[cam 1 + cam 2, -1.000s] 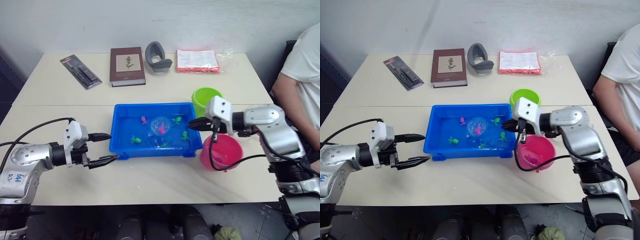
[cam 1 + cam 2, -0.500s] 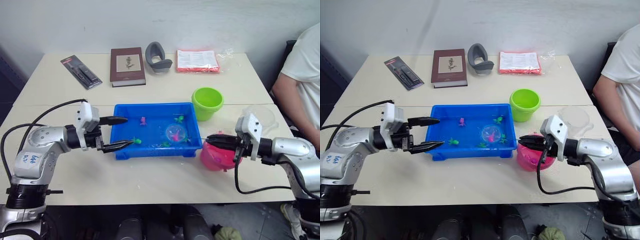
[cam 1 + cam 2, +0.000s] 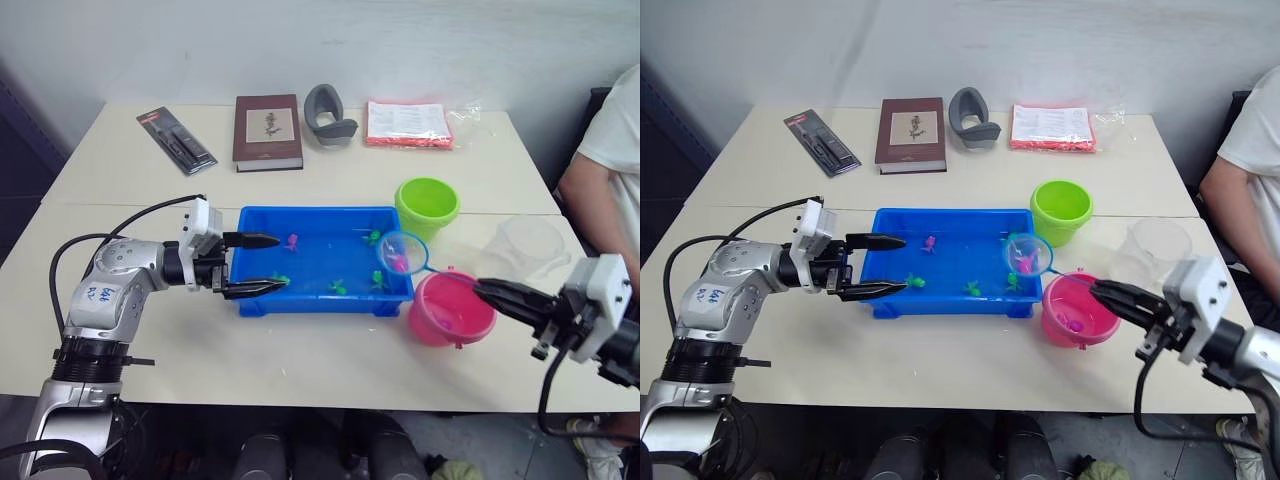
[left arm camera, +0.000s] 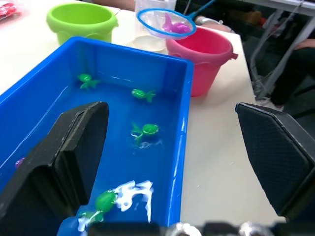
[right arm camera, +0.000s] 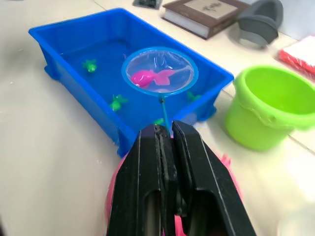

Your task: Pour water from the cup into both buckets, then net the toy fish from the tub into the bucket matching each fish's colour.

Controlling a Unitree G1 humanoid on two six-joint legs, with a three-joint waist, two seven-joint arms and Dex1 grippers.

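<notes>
My right gripper [image 3: 482, 290] is shut on the thin handle of the net [image 3: 402, 253]. The hoop is raised over the right end of the blue tub [image 3: 320, 306], beside the pink bucket [image 3: 452, 312]. A pink fish [image 5: 147, 76] lies in the mesh. In the tub's water are one pink fish [image 3: 292, 241] and several green fish [image 3: 338, 288]. The green bucket [image 3: 427, 205] stands behind the tub's right corner. The clear cup [image 3: 530, 246] stands right of the buckets. My left gripper [image 3: 284, 263] is open, its fingers over the tub's left wall.
Along the table's far side lie a black packaged tool [image 3: 176, 140], a brown book [image 3: 268, 130], a grey curved object [image 3: 328, 110] and a red packet [image 3: 412, 122]. A person [image 3: 612, 150] sits at the right edge, close behind my right arm.
The net has come up out of the water with the pink fish and moved right toward the pink bucket. My right arm has drawn back rightward. My left gripper has reached the tub's left wall.
</notes>
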